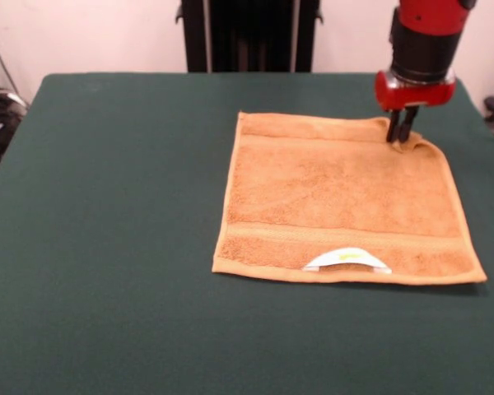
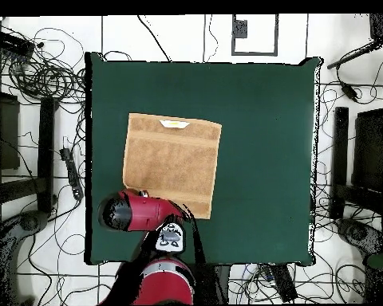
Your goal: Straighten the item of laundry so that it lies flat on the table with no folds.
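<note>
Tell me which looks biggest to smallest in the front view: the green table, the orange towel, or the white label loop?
1. The table, by far the biggest.
2. The towel, covering only part of the table.
3. The label loop, a tiny strip on the towel's near edge.

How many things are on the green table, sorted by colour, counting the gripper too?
Orange-tan: 1, the towel
White: 1, the label loop on the towel's edge
Red and black: 1, the gripper, fingers close together at a towel corner
Total: 3
</note>
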Motion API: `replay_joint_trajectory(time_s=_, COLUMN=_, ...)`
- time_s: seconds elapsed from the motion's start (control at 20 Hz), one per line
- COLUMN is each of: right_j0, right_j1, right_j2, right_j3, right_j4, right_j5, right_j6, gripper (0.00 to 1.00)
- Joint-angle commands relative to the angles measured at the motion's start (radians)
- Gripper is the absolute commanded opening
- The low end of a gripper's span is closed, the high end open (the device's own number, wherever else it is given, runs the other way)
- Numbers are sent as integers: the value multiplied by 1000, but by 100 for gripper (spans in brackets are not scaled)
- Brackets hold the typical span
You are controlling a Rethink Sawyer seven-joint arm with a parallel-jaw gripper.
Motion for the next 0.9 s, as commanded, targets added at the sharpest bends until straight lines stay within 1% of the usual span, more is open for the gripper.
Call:
replay_joint_trajectory(time_s=0.05, right_j0=51, right_j1=5, right_j2=104, right_j3=106, right_j4=73, right_j5=-11, right_j6=301, gripper=0)
replay_joint_trajectory(time_s=0.25, right_j0=64, right_j1=-6, right_j2=104, right_j3=112, right_j4=86, right_j5=-4, right_j6=306, gripper=0)
replay_joint_trajectory(time_s=0.9, right_j0=72, right_j1=35, right_j2=99, right_j3=97, right_j4=93, right_j5=-50, right_j6=284, gripper=0)
